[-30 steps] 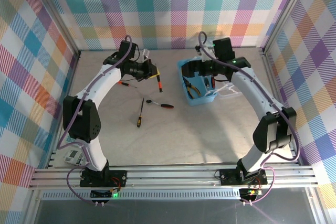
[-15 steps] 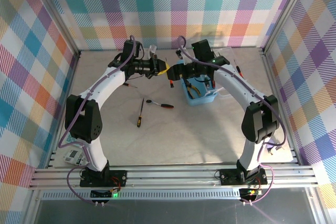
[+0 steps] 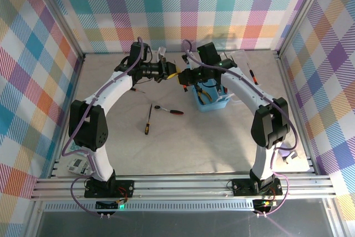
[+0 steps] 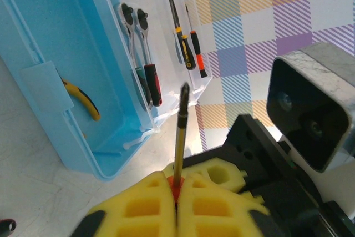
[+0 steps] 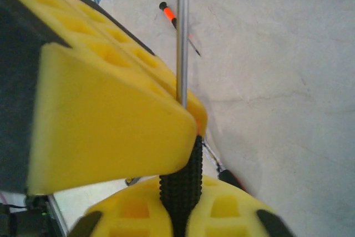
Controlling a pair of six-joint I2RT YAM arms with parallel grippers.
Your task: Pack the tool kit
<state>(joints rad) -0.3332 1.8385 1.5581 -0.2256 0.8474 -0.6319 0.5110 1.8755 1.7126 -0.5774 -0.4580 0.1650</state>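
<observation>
Swung leftward since a second ago, the right gripper (image 5: 178, 210) now clamps the black knurled handle of the slim orange-collared steel screwdriver (image 5: 182, 37); the left gripper (image 4: 176, 186) pinches its collar just beyond.

Case (image 4: 55, 26) translucent light blue; walls (image 3: 183, 4) pastel plaid; finger pads (image 5: 105, 120) yellow; screwdriver (image 5: 181, 187) grip black, perhaps orange-collared.

Both white arms reach up from their bases and bend inward, so their wrists face each other, level, at the far middle. The left gripper (image 3: 171, 71) and right gripper (image 3: 183, 77) nearly touch tip to tip. Each has its yellow pads (image 4: 133, 209) closed on the same screwdriver (image 4: 179, 131), left on the shaft and right on the handle.
</observation>
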